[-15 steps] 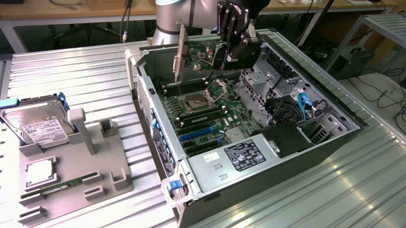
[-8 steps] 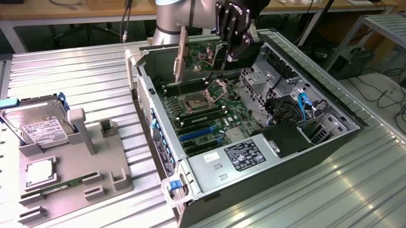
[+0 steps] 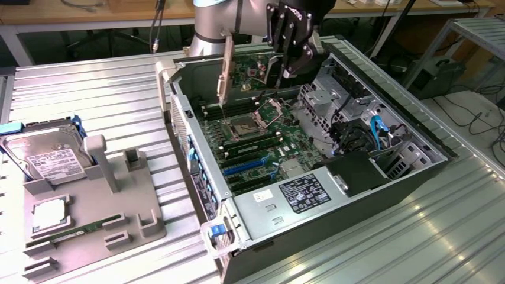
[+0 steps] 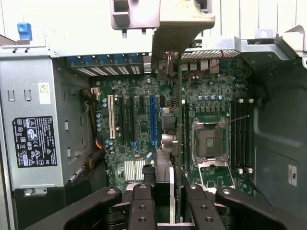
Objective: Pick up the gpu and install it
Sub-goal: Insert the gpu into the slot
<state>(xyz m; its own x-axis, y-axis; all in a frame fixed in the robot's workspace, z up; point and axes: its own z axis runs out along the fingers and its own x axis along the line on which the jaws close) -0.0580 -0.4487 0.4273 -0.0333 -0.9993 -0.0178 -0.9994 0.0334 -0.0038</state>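
Note:
The gpu (image 3: 251,74) is a thin green card with a long pale metal bracket strip (image 3: 226,71) at one end. It hangs upright above the open computer case (image 3: 410,177), over the far part of the green motherboard (image 3: 261,139). My gripper (image 3: 285,62) is shut on the card's end away from the bracket. In the wrist view the gpu (image 4: 178,120) appears edge-on between my black fingers (image 4: 142,201), with its bracket (image 4: 182,24) at the far end. It is clear of the board, beside the blue slot (image 4: 153,120) and the white slot (image 4: 113,117).
The case lies on its side on a ribbed metal table (image 3: 103,94), with the boxy power supply (image 3: 292,198) at its near end. At the exterior view's left, a grey fixture (image 3: 94,207) carries a hard drive (image 3: 44,154), a processor (image 3: 49,214) and a memory stick (image 3: 75,228).

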